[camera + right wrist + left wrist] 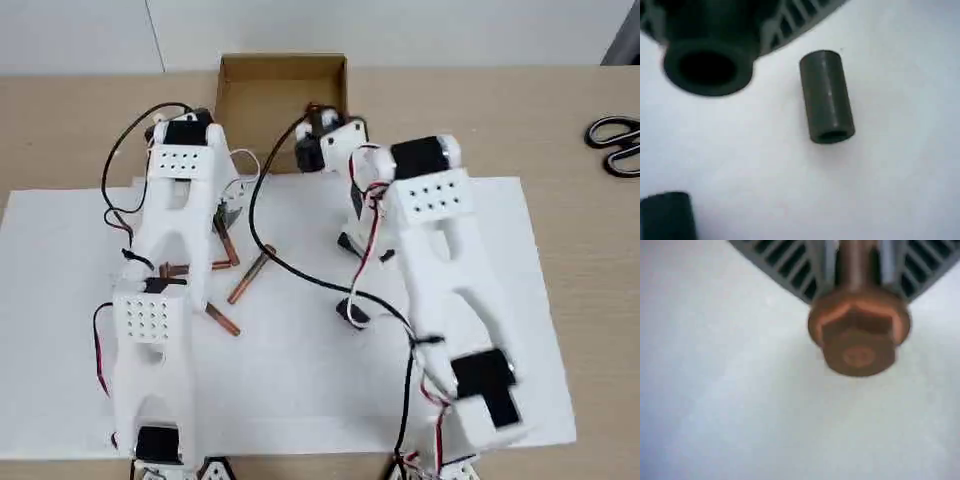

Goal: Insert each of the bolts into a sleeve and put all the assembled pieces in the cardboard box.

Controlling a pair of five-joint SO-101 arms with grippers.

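My left pincer clamps a bolt, my right pincer a sleeve; I judge nothing joined or boxed yet.

A black sleeve is gripped between the ribbed grey fingers of the right gripper, its open bore turned toward the camera. A second sleeve is seen lying on its side on the white sheet, near the held one but apart from it. A third sleeve is cut off by the frame's edge.
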